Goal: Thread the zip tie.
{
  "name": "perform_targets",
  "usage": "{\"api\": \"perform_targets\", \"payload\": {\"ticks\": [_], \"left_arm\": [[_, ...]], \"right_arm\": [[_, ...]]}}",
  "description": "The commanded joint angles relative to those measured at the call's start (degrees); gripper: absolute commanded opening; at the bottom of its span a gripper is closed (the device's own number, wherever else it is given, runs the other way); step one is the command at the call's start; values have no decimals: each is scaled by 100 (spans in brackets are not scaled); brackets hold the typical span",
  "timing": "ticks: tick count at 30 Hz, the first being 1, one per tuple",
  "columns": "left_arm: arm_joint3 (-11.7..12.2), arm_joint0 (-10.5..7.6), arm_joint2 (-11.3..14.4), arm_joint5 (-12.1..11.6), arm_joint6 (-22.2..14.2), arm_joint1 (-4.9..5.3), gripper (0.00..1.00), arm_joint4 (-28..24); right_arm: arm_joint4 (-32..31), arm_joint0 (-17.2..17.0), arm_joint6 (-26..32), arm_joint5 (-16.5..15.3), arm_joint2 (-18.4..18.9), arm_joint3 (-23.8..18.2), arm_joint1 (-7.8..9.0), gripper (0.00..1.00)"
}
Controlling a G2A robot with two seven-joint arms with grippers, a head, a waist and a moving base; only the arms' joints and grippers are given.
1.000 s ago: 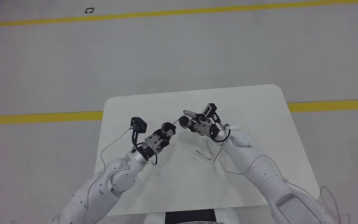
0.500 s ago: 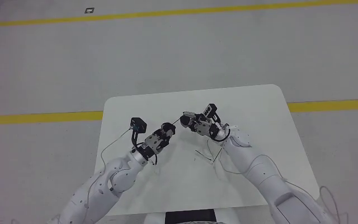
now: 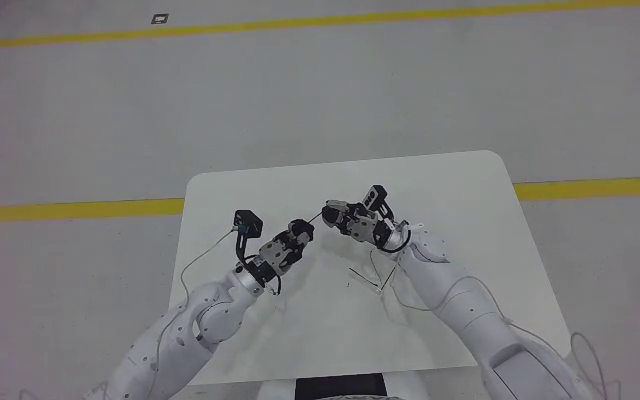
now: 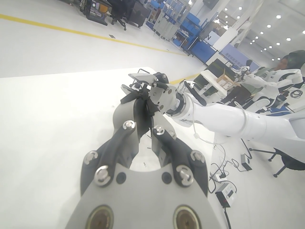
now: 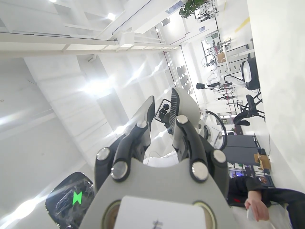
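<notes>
two robot arms met above the middle of a white table, their tools almost touching, both lifted off the table top.

the left gripper hung above the table's centre, slightly toward the side of the table away from the robot. its jaws were drawn close together and appeared to pinch a thin dark zip tie. the right gripper faced it from slightly nearer the table's far edge. whether it was clamped on anything could not be told.

the zip tie showed as a fine dark line bridging the small gap between the two grippers, raised above the table rather than lying on it. holding it in the air probably left both ends free, so that the tail could be lined up with the small head without the table top getting in the way. the grippers pointed at each other, which suited feeding one end straight toward the other.

a few thin dark strands lay flat on the table, nearer the robot than the grippers and under the right arm. they were likely spare ties, kept within easy reach but out of the working space.

the threading looked to be in its alignment stage. no closed loop could be seen.
</notes>
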Motion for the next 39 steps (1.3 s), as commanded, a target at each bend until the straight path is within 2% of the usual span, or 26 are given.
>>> {"api": "perform_targets", "payload": {"ticks": [1, 9, 12, 25, 26, 27, 28, 31, 35, 39], "left_arm": [[-2, -7, 9, 0, -3, 3, 0, -6], [2, -25, 52, 0, 8, 9, 0, -6], [8, -32, 73, 0, 16, 8, 0, -9], [36, -49, 99, 0, 62, 9, 0, 7], [33, -46, 96, 0, 66, 10, 18, 8], [31, -45, 89, 0, 65, 11, 43, 12], [26, -45, 79, 0, 64, 13, 76, 10], [3, -37, 52, 0, 53, 21, 93, 2], [-32, -21, 28, 0, 45, 30, 100, -6], [-77, -5, 22, 0, 25, 39, 100, -12]], "right_arm": [[-10, 0, 3, 11, 6, 3, -6, 17], [-42, -9, 18, 51, 32, 21, -23, 14], [-62, -11, 20, 53, 46, 28, -29, 0], [-342, -62, -168, -101, 163, -71, -8, 0], [-389, -71, -195, -114, 186, -105, 2, 0], [-448, -81, -231, -133, 213, -143, 15, 0], [-512, -95, -277, -152, 246, -186, 31, 0], [-731, -157, -415, -168, 373, -373, 92, 0], [-1022, -283, -598, -47, 552, -703, 184, 0], [-1369, -438, -788, 149, 732, -1097, 282, 0]]}}
